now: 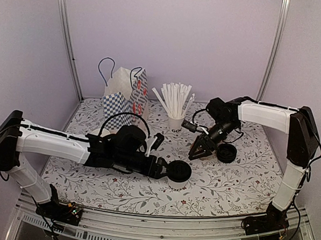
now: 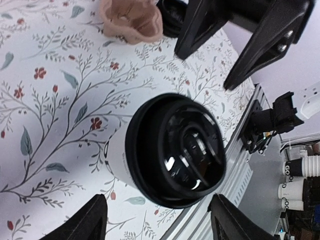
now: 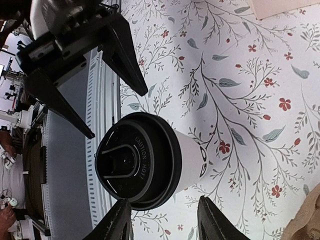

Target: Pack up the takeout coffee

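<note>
Near the front edge of the desk (image 1: 238, 183), at about 6 o'clock from the white cup of straws (image 1: 175, 119), stands the takeout coffee (image 1: 178, 172). It is upright on the floral cloth, its black lid on and black lettering low on its white side.

From the coffee's 9 o'clock the left arm (image 1: 57, 142) reaches in low. The left jaws stand wide, with a finger (image 2: 90, 222) on each side of the cup in the left wrist view; whether they touch it cannot be told.

The right arm (image 1: 263, 115) comes down from the coffee's 1 o'clock. The right jaws are parted too and hold nothing. In the right wrist view their fingertips (image 3: 119, 220) stop short of the lid, with the cup beyond them.

A loose black lid (image 1: 226, 153) lies flat on the desk at the coffee's 2 o'clock, just beside the right jaws. A tan, paper-like object (image 2: 131, 20) sits near that lid; what it is cannot be told.

At 10 o'clock from the straw cup, at the back of the desk, stand paper bags (image 1: 127, 94), white with blue-check and red-patterned sides and dark cord handles.
</note>
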Tool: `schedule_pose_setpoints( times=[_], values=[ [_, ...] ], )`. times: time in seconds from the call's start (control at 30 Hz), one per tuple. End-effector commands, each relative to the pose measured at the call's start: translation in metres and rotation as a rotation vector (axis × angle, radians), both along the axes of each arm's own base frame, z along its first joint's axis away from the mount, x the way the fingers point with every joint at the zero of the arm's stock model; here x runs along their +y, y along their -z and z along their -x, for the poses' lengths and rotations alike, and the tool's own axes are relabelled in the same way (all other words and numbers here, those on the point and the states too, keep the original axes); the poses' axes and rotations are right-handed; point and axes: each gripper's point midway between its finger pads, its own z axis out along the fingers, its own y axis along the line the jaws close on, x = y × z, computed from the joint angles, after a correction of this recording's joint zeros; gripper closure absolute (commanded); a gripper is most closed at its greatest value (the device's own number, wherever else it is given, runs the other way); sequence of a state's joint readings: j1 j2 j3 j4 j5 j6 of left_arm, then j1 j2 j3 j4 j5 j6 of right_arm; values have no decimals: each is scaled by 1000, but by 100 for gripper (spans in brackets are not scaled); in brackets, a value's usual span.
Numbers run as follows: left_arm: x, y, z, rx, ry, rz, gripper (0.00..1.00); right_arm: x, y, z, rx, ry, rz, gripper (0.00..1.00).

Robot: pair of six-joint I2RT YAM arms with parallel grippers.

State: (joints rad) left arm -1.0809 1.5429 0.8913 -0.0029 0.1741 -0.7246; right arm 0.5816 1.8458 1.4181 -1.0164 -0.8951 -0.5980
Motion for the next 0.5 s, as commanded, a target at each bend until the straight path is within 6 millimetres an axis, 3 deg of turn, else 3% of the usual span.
schedule_pose_setpoints(
  times=[0.0,0.23,0.47],
  values=[
    [5,23,6,64,-38,-47,28,17,-9,-16,-94,-6,-23,52],
    [-14,13,-8,25,-36,0,30,21,0,0,-23,-53,-43,54],
    [-5,15,-26,8,-61,-31,31,7,1,25,6,-71,-55,55]
  ],
)
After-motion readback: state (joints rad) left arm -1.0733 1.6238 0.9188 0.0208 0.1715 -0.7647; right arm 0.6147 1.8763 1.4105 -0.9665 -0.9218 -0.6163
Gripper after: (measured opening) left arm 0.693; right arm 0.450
